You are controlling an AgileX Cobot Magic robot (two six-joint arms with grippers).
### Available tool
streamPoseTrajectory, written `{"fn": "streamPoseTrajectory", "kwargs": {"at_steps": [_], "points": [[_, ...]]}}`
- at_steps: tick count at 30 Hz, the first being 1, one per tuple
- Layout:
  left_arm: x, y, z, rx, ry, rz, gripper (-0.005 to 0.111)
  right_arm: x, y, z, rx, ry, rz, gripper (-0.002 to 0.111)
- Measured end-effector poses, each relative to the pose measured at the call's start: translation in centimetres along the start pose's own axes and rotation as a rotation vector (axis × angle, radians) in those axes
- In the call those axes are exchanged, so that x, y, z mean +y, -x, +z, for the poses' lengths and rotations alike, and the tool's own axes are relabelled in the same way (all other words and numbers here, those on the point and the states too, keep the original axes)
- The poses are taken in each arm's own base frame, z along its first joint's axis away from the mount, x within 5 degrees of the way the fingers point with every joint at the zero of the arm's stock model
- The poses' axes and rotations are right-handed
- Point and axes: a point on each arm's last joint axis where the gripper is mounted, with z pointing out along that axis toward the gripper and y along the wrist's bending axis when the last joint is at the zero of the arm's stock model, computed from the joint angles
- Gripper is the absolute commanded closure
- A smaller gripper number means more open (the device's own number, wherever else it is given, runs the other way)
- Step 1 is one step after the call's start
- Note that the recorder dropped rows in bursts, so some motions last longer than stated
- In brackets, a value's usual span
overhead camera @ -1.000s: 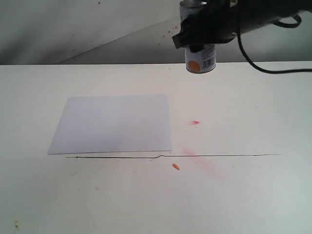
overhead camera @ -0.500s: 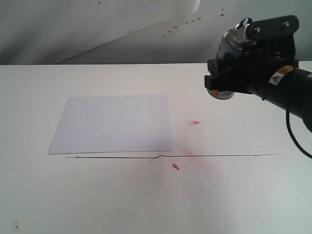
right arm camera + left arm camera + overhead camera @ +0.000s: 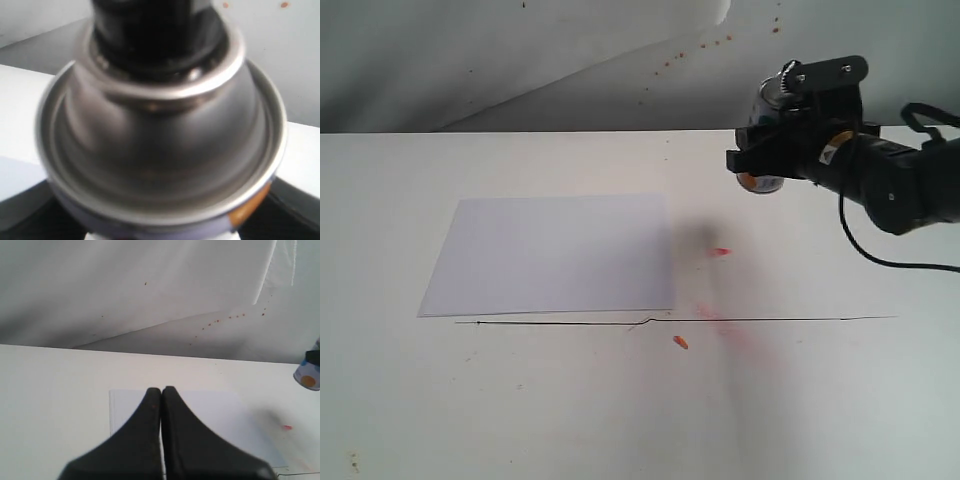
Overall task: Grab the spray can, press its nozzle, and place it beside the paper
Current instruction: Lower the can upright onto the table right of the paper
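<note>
Aloft, the small dotted spray can sits clamped in the right gripper, right of the flat white paper. Left gripper jaws meet.

I see a white table. Paper lies flat, left of centre. Thin black line runs just beside its near edge. Red spot and orange fleck lie right of the paper.
</note>
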Motion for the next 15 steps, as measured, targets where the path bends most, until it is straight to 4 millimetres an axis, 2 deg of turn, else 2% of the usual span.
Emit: {"fn": "streamPoseTrajectory", "kwargs": {"at_steps": [7, 11, 15], "points": [[-0.3, -0.3, 0.0, 0.029, -0.036, 0.011, 0.107, -2.8, -0.8, 5.0, 0.049, -0.066, 0.056, 0.108], [-0.3, -0.3, 0.0, 0.034, -0.039, 0.018, 0.107, -3.5, -1.8, 6.6, 0.091, -0.08, 0.068, 0.108], [-0.4, -0.3, 0.0, 0.035, -0.04, 0.018, 0.107, -3.7, -3.0, 7.3, 0.112, -0.082, 0.073, 0.108]]}}
